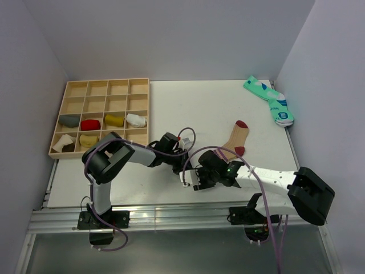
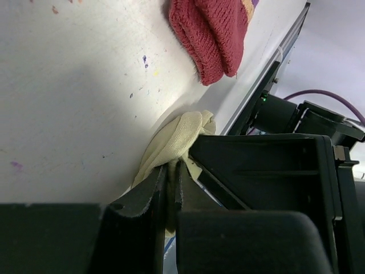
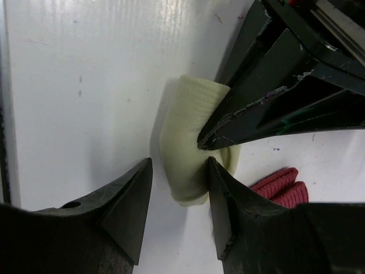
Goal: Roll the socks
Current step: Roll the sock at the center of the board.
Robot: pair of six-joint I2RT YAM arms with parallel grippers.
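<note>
1. The pale sock [image 3: 191,142] lies bunched on the table [image 1: 188,103] near its front edge. One end is pinched in the closed left gripper [image 2: 173,171], and the other sits between the parted fingers of the right gripper [image 3: 179,164].
2. Three loose socks lie here: the pale one, a tan sock [image 1: 235,140] and a teal patterned sock.
3. The tan sock lies flat just beyond, running front to back, its maroon toe pointing away from the arms.

The left claw [image 2: 171,174] pinches the pale sock [image 2: 179,137], near a maroon sock end [image 2: 211,34].
</note>
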